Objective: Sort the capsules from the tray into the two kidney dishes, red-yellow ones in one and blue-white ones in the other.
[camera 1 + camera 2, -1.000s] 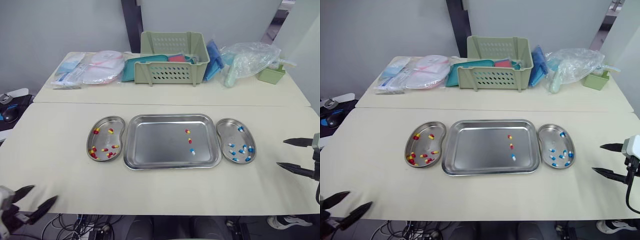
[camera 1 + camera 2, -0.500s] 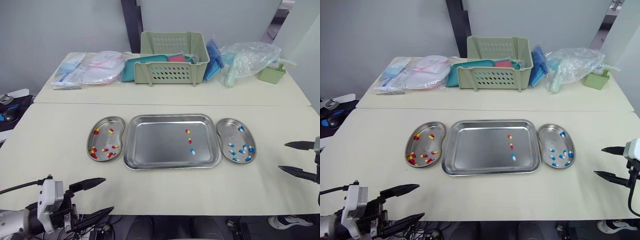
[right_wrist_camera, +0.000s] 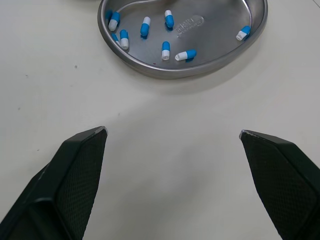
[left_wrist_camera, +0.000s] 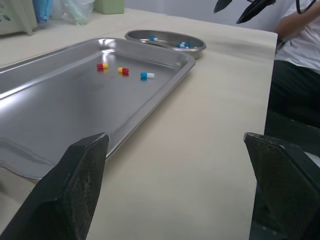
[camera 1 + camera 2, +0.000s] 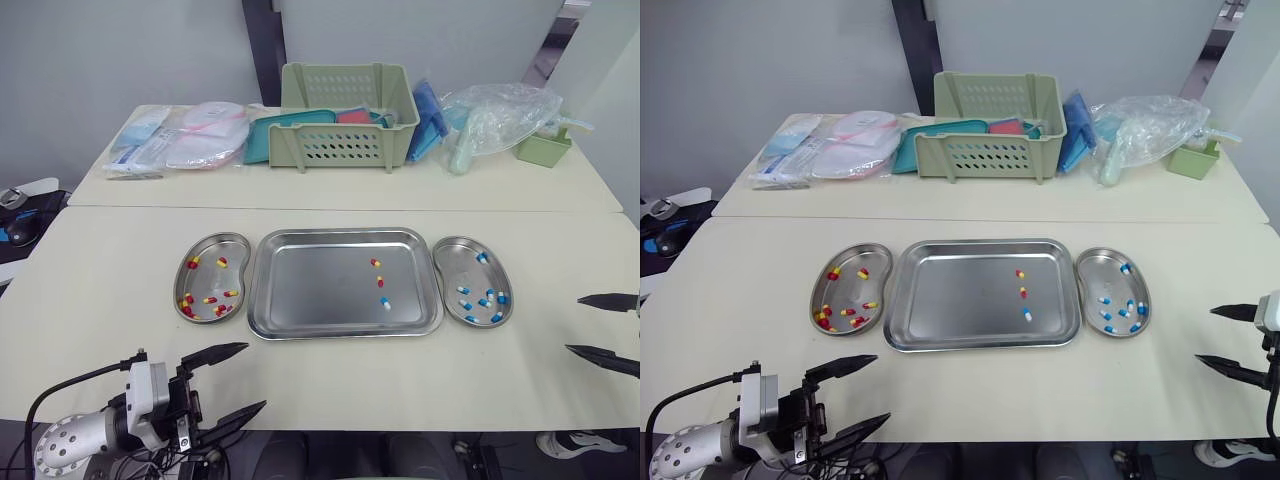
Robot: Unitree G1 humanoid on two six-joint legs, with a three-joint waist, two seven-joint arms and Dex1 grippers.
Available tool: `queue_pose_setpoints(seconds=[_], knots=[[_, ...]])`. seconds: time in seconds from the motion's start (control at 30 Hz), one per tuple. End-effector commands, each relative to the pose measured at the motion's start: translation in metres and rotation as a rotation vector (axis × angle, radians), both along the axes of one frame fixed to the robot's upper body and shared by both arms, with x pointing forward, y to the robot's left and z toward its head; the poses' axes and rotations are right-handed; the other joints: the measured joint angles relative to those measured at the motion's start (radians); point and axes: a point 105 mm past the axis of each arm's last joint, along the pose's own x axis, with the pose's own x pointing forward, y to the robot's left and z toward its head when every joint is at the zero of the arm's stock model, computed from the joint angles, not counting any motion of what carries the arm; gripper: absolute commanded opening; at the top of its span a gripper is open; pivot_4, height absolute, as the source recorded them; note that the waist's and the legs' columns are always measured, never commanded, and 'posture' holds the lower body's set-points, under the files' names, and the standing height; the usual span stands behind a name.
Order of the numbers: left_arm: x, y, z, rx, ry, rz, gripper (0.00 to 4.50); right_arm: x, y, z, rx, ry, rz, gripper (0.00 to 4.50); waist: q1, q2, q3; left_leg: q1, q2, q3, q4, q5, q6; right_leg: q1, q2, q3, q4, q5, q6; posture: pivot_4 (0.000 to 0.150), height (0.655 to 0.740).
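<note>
The steel tray (image 5: 300, 290) lies mid-table and holds two red-yellow capsules (image 5: 375, 263) (image 5: 380, 281) and one blue-white capsule (image 5: 386, 303). The left kidney dish (image 5: 215, 240) holds several red-yellow capsules. The right kidney dish (image 5: 443, 252) holds several blue-white ones (image 3: 165, 50). My left gripper (image 5: 254, 376) hovers open at the table's front edge, below the left dish, pointing towards the tray (image 4: 60, 110). My right gripper (image 5: 574, 323) stands open at the far right, a short way off the right dish (image 3: 215, 30).
On the back table stand a green basket (image 5: 347, 115), wrapped packets (image 5: 180, 135), a clear plastic bag (image 5: 500, 115) and a small green holder (image 5: 543, 148). A person in a white shirt (image 4: 300, 45) sits beyond the table's right end.
My left arm has swung in from the far left corner to the front edge below the left dish. The right gripper has drifted slightly right and towards the front edge. The capsules have not moved.
</note>
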Motion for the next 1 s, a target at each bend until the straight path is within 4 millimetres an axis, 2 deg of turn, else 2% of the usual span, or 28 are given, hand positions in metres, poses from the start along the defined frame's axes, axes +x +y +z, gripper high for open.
queue_pose_setpoints(seconds=[0.03, 0.3, 0.43, 0.53, 0.7, 0.83, 0.97, 1.0], knots=[[0.002, 0.000, 0.000, 0.000, -0.038, 0.012, 4.46, 0.001, -0.002, 0.010, -0.021, -0.049, -0.010, 4.50, 0.000, 0.000, 0.000, 0.000, 0.000, 0.000, 0.000, 0.000, 0.000, 0.000, 0.000, 0.000, 0.000, 0.000, 0.000, 0.150, 0.7400], [0.006, 0.005, -0.007, 0.009, -0.032, 0.019, 4.46, -0.002, 0.002, 0.011, -0.019, -0.057, -0.018, 4.50, -0.001, 0.000, 0.000, 0.000, 0.000, 0.000, 0.000, 0.000, 0.000, 0.000, 0.000, 0.000, 0.000, 0.000, 0.000, 0.150, 0.7400], [0.008, 0.007, -0.007, 0.010, -0.036, 0.018, 4.46, -0.003, 0.022, 0.022, 0.014, -0.049, 0.034, 4.50, -0.001, 0.001, 0.000, 0.000, 0.000, 0.000, 0.000, 0.000, 0.000, 0.000, 0.000, 0.000, 0.000, 0.000, 0.000, 0.150, 0.7400], [0.011, 0.005, -0.006, 0.006, -0.046, 0.007, 4.46, 0.003, 0.050, 0.037, 0.056, -0.071, 0.093, 4.50, -0.001, 0.001, 0.000, 0.000, 0.000, 0.000, 0.000, 0.000, 0.000, 0.000, 0.000, 0.000, 0.000, 0.000, 0.000, 0.150, 0.7400], [0.014, 0.002, -0.006, 0.004, -0.054, -0.016, 4.46, 0.007, 0.109, 0.052, 0.125, -0.093, 0.212, 4.50, 0.000, 0.001, 0.000, 0.000, 0.000, -0.001, 0.000, 0.000, 0.000, 0.000, 0.000, -0.001, 0.000, 0.000, 0.000, 0.150, 0.7400], [0.014, 0.000, -0.005, 0.007, -0.063, -0.033, 4.46, 0.005, 0.149, 0.045, 0.169, -0.052, 0.232, 4.50, 0.002, 0.000, 0.000, -0.001, 0.000, -0.002, 0.000, 0.000, 0.000, 0.000, 0.000, -0.001, 0.000, 0.000, 0.000, 0.150, 0.7400], [0.016, -0.003, -0.001, 0.006, -0.074, -0.045, 4.46, 0.005, 0.178, 0.033, 0.215, -0.034, 0.255, 4.50, 0.003, 0.000, 0.000, -0.002, 0.000, -0.003, 0.000, 0.000, 0.000, 0.000, 0.000, -0.002, 0.000, 0.000, 0.000, 0.150, 0.7400], [0.016, -0.004, 0.000, 0.004, -0.076, -0.047, 4.49, 0.006, 0.184, 0.030, 0.220, -0.033, 0.255, 4.32, 0.003, 0.000, 0.000, -0.002, 0.000, -0.003, 0.000, 0.000, 0.000, 0.000, 0.000, -0.002, 0.000, 0.000, 0.000, 0.150, 0.7400]])
